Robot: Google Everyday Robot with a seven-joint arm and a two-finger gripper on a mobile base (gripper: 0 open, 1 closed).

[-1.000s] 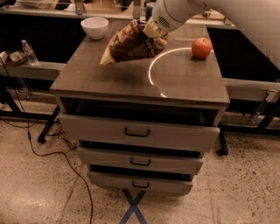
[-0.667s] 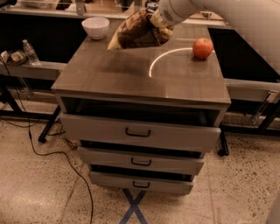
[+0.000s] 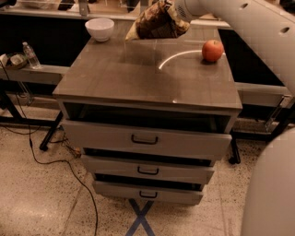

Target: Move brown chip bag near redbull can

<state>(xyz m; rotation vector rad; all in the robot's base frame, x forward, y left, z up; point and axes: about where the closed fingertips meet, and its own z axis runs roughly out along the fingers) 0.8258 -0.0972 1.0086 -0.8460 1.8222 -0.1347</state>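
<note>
The gripper (image 3: 178, 15) hangs at the far edge of the tabletop (image 3: 138, 80), its fingers pinching the right end of the bag (image 3: 156, 22); the bag is lifted clear of the surface and juts out to the left of the fingers, its loose end drooping a little; the bowl (image 3: 99, 28) stands further left of the fingers and just lower, the apple (image 3: 212, 50) to their right and nearer the camera; the can I cannot pick out with certainty, though a slim upright thing (image 3: 83, 6) behind the bag, close to the fingers, may be it; the step in hand looks like the carry; to do it well, hold the pinch firm, since crumpled foil slips and the weight hangs to one side; travel so that the bag keeps clear of the can just behind it; come down beside the can, not onto it, as a slim can tips at a light knock; release only once the bag rests on the tabletop.
</note>
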